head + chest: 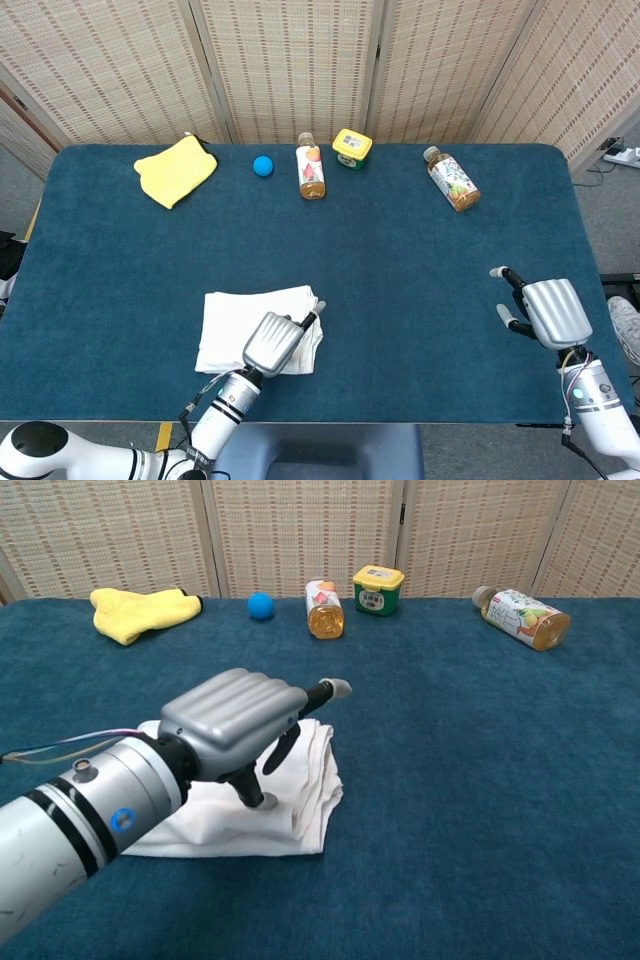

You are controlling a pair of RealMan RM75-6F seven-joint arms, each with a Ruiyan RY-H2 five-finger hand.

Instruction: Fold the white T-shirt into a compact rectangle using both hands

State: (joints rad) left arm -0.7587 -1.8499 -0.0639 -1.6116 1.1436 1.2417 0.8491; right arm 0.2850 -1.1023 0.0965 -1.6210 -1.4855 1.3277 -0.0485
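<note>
The white T-shirt (pixel 237 322) lies folded into a rough rectangle near the table's front edge, with bunched layers along its right side (pixel 318 776). My left hand (pixel 274 341) is over the shirt's right front part, back upward. One finger points forward past the shirt's edge, and in the chest view my left hand (pixel 236 723) has its thumb tip down on the cloth. It grips no fabric. My right hand (pixel 546 311) hovers near the table's right front, fingers apart and holding nothing; the chest view does not show it.
Along the far edge lie a yellow cloth (pixel 176 169), a blue ball (pixel 263 166), an orange drink bottle (pixel 311 170), a yellow-lidded green jar (pixel 352 146) and a second bottle on its side (pixel 452 180). Blue cloth covers the table (pixel 400 270).
</note>
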